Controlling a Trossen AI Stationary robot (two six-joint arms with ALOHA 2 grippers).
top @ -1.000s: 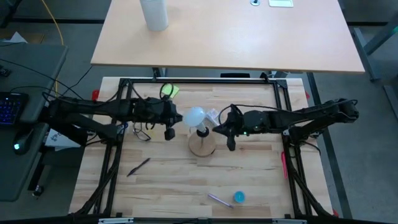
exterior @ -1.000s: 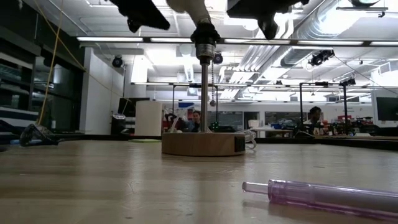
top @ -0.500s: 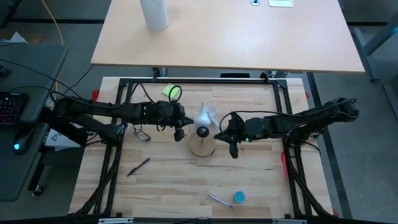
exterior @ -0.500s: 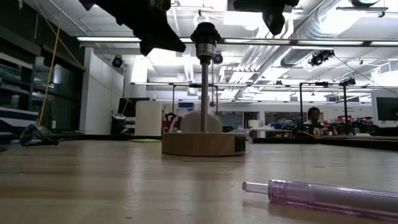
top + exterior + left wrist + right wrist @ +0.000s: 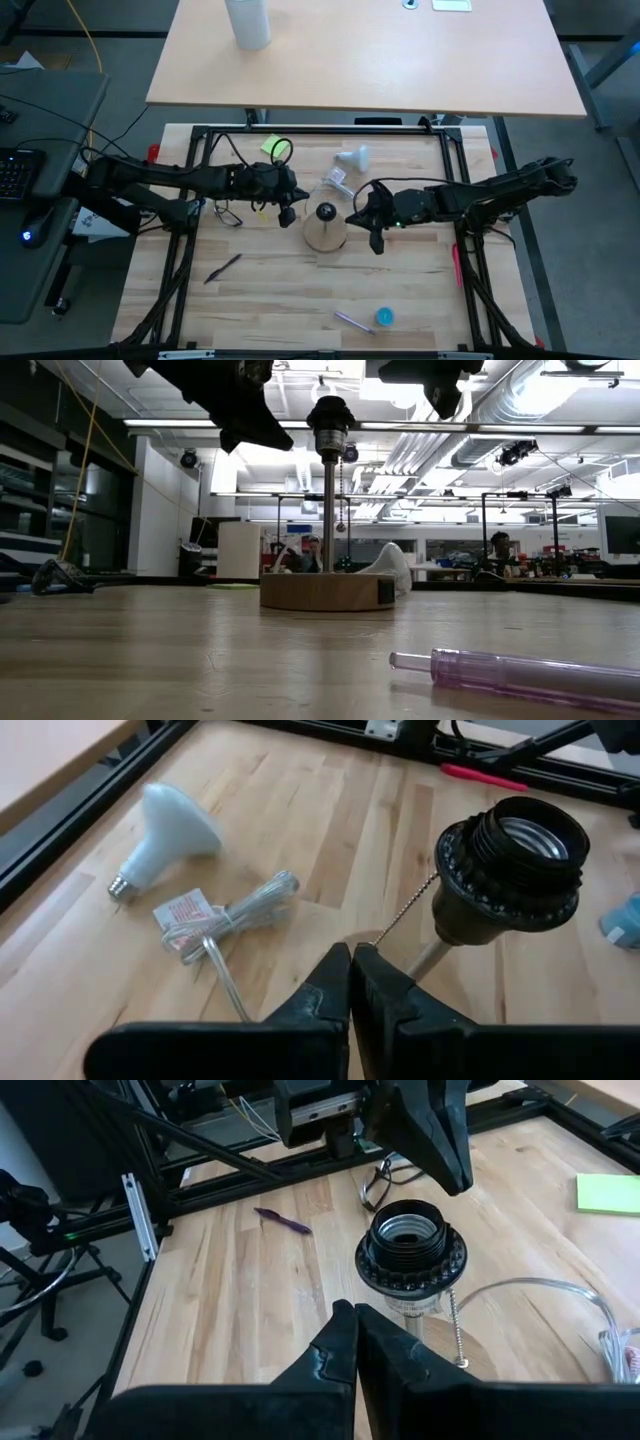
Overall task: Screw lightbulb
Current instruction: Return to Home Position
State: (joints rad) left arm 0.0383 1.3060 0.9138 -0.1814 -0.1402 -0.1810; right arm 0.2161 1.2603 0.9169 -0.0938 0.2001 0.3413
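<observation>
From above, the white frosted lightbulb [image 5: 352, 157] lies on its side on the pale wooden bench [image 5: 280, 290], near the far frame rail and apart from both arms. The round wooden lamp base [image 5: 325, 236] with its black socket [image 5: 326, 212] stands mid-bench; the left tool [image 5: 288, 205] hangs just to its left and the right tool [image 5: 371, 225] just to its right. A coiled clear cord [image 5: 336, 181] lies between the lamp and the lightbulb, and a yellow sticky note [image 5: 272, 146] sits near the far rail. From bench height, the socket [image 5: 330, 412] tops a thin metal stem above the base [image 5: 325, 591], the lightbulb [image 5: 390, 568] shows behind the base on the bench, the left tool [image 5: 262, 430] hangs high beside the socket, the right tool [image 5: 440, 398] is higher on the other side, and a translucent purple pen [image 5: 520, 672] lies in front. The left wrist camera shows the left tool [image 5: 350, 960] with its fingers pressed together and nothing between them; the lightbulb [image 5: 165, 825] rests beside the cord [image 5: 225, 920], and the empty socket [image 5: 510, 855] is close by. The right wrist camera shows the right tool [image 5: 355, 1320] likewise closed up and empty, aimed at the socket [image 5: 410, 1245], with the left tool [image 5: 430, 1125] above it.
</observation>
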